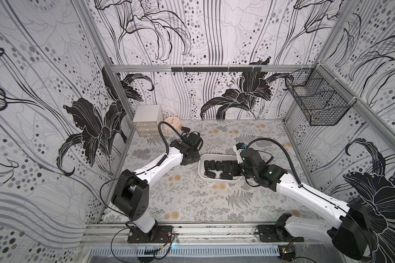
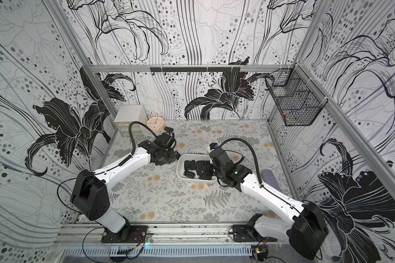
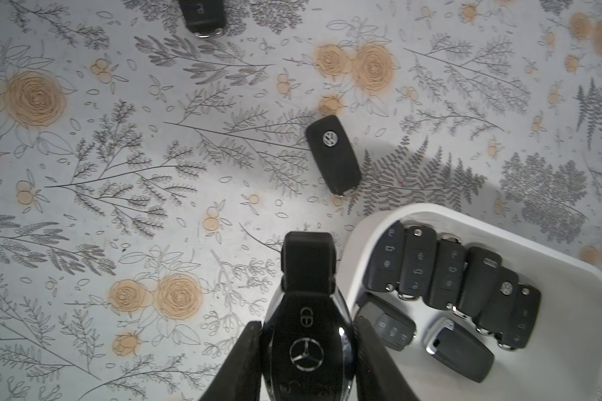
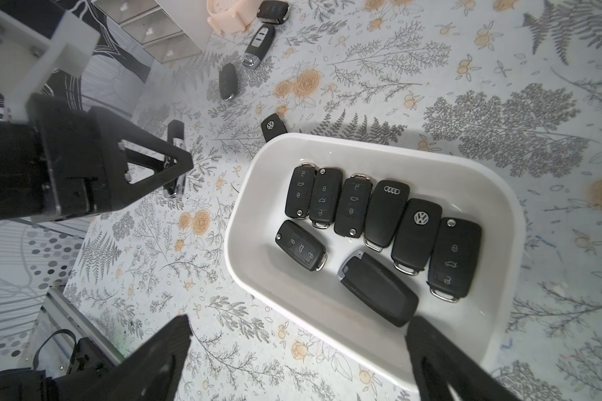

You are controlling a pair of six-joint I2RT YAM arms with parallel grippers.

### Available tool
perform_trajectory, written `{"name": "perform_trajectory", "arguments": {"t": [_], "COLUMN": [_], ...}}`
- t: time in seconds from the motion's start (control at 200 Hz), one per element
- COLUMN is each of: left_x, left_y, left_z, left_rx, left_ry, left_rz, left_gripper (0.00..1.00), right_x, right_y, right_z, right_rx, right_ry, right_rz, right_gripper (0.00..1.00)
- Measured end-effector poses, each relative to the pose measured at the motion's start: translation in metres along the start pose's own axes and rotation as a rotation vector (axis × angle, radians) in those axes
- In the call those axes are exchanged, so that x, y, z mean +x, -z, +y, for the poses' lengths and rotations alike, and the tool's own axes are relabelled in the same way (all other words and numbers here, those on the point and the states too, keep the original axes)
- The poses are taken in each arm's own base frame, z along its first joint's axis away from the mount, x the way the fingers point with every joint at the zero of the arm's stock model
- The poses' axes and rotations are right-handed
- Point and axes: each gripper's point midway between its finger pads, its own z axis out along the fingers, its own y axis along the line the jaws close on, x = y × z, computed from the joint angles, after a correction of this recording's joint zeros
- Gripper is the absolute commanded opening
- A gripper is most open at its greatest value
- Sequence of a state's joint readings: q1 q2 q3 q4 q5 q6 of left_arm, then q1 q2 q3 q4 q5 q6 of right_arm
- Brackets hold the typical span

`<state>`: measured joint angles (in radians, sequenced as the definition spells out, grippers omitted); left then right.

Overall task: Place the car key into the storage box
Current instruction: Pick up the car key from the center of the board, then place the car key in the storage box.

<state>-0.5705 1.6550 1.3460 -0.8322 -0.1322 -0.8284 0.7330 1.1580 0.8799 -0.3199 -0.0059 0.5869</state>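
Mercedes key (image 3: 306,277) pinched in left gripper (image 3: 308,324), beside box (image 3: 353,264); right gripper (image 4: 299,323) wide, empty, above box. In box: Audi fob (image 4: 386,211), VW fob (image 4: 418,232).

A glossy black car key (image 3: 308,342) with chrome edging and a star emblem is held clamped just outside a shallow white round-cornered plastic storage box (image 3: 438,208), in which eight black key fobs (image 4: 384,215) are laid flat.
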Motion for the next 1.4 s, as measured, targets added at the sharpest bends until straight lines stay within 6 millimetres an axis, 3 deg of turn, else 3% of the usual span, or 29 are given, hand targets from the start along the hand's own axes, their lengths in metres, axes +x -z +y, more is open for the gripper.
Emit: {"name": "perform_trajectory", "arguments": {"t": [0.25, 0.501, 0.751, 1.197, 1.402], "left_x": [0.018, 0.035, 0.047, 0.036, 0.047], "left_y": [-0.012, -0.038, -0.057, -0.077, -0.087], "left_z": [-0.06, -0.093, -0.082, -0.055, -0.047], "left_rx": [0.028, 0.015, -0.051, -0.114, -0.133], "left_ry": [-0.066, -0.114, -0.136, -0.139, -0.157], "left_rz": [0.03, 0.07, 0.113, 0.133, 0.172], "left_gripper": [0.32, 0.31, 0.31, 0.32, 0.32], "right_x": [0.016, 0.019, 0.024, 0.029, 0.03], "right_y": [0.021, 0.035, 0.037, 0.03, 0.028], "right_z": [-0.017, -0.023, -0.026, -0.03, -0.03], "right_rx": [0.025, 0.044, 0.053, 0.07, 0.074], "right_ry": [0.015, 0.05, 0.058, 0.081, 0.081], "right_rz": [-0.016, -0.027, -0.012, 0.018, 0.024], "right_gripper": [1.0, 1.0, 1.0, 1.0, 1.0]}}
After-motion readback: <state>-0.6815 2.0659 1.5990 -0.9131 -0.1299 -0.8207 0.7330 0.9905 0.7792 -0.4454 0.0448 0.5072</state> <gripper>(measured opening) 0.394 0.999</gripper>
